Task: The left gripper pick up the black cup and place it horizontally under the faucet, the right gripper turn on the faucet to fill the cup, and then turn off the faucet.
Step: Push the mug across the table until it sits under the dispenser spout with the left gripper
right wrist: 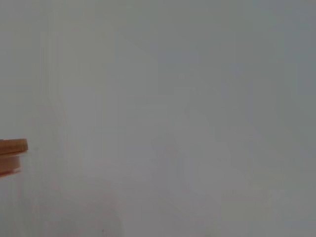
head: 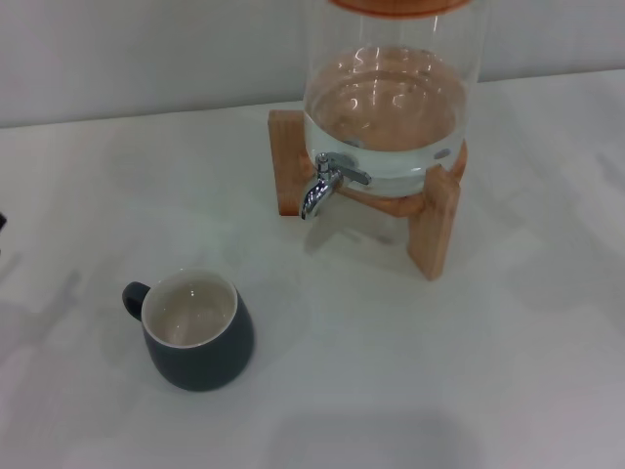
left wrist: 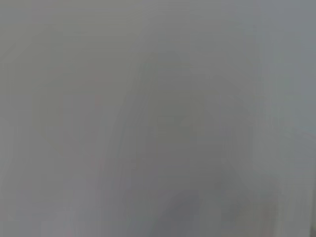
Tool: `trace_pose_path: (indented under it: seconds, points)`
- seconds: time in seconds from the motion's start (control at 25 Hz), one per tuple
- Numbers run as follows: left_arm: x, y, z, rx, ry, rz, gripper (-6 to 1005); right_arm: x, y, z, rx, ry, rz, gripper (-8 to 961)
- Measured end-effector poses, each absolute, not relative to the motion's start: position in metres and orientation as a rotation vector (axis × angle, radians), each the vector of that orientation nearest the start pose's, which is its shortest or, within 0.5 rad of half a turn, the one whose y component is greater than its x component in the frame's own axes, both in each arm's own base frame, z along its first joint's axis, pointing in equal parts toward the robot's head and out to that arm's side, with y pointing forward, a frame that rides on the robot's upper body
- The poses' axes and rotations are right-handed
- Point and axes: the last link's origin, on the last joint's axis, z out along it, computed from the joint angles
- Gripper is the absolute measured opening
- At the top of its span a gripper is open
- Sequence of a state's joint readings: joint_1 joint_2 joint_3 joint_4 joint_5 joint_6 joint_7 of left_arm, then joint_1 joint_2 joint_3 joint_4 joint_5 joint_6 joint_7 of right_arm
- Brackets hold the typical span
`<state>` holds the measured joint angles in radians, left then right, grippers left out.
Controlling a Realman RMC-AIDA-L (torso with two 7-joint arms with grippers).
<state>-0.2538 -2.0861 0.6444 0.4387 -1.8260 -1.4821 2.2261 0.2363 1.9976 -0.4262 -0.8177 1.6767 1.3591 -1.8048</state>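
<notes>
While both grippers sit out of every view, their finger state can't be told. Black cup (head: 198, 337): squat, rounded, matte charcoal outside, glossy cream inside, small loop handle pointing to the robot's left. It stands upright on the white table (head: 469, 371), well apart from the faucet (head: 324, 184) and nearer the robot. Faucet: shiny chrome, lever on top, spout curving down, mounted low on the clear glass dispenser (head: 391, 88), which holds water. Dispenser rests on a blocky light-wood stand (head: 435, 227). Left wrist view: featureless grey. Right wrist view: pale surface, plus a wood edge (right wrist: 12, 155) at the frame border.
</notes>
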Motion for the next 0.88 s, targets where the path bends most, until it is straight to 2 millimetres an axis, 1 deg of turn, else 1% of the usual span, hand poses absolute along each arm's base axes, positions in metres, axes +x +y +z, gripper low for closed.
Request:
trace_pose_path:
  seconds: [0.08,0.24,0.52,0.68,0.88]
  points:
    - [-0.339,0.272,0.033,-1.929,-0.588,-1.0,888,0.359,0.297,0.173,-1.754,0.625,0.852,806]
    - [-0.343,0.257,0.025,-1.911,-0.583,-1.01,888,0.358,0.3,0.176,-1.75,0.618,0.857,806]
    - [-0.346,0.242,0.005,-1.905,-0.622,-1.007,888,0.355,0.303,0.177,-1.753,0.61,0.862,807]
    - [-0.348,0.239,-0.004,-1.902,-0.638,-0.987,887,0.355,0.303,0.177,-1.753,0.613,0.865,807]
    - [-0.352,0.24,-0.007,-1.902,-0.664,-0.947,887,0.355,0.303,0.177,-1.752,0.615,0.867,807]
